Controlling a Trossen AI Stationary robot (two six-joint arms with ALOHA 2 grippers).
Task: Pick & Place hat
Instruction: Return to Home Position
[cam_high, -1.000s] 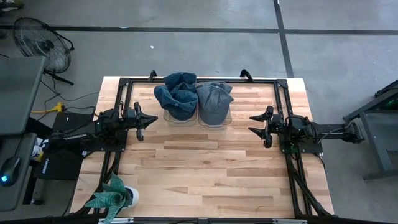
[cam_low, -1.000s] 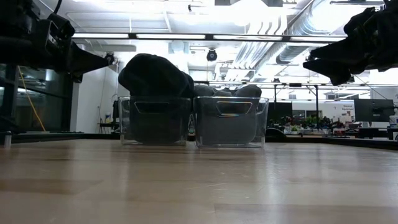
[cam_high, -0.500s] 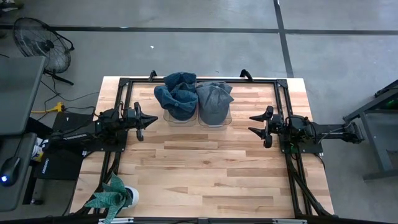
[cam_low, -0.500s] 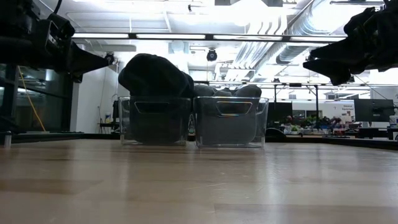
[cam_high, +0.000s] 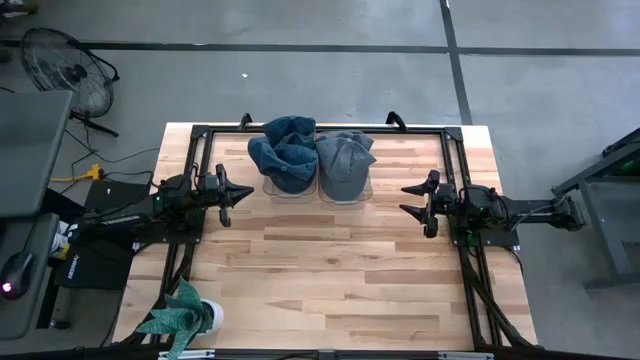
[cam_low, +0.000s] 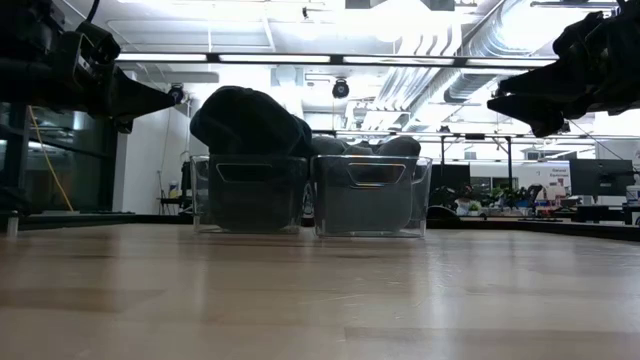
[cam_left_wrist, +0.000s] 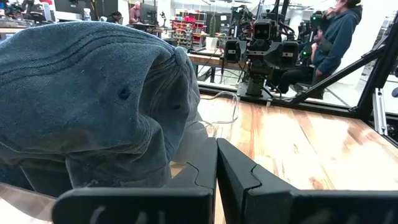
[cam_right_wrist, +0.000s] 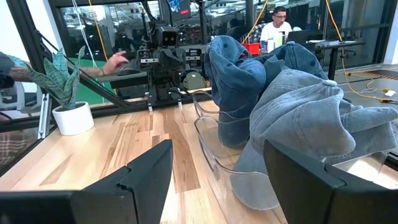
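- The left arm (cam_high: 140, 212) lies at 9 o'clock in the overhead view, stretched out level and pointing toward 3 o'clock.
- Its left hand (cam_high: 246, 193) has both fingers (cam_left_wrist: 200, 171) pressed flat together.
- The right arm (cam_high: 515, 212) lies at 3 o'clock, level, pointing toward 9 o'clock.
- Its right hand (cam_high: 404, 198) has its fingers (cam_right_wrist: 146, 177) spread wide apart.
- In the low view both hands hang high, tips facing each other, well apart.

On my surface (cam_high: 330, 270) two bins stand close side by side at the rear middle. The left bin (cam_high: 271, 189) holds piled caps (cam_high: 285, 152), and the right bin (cam_high: 347, 197) holds one cap (cam_high: 343, 160). My left pincer (cam_high: 247, 193) hangs just left of the bins. My right pincer (cam_high: 403, 198) hangs to their right, farther off. A plant (cam_high: 185, 318) stands at the front left corner.
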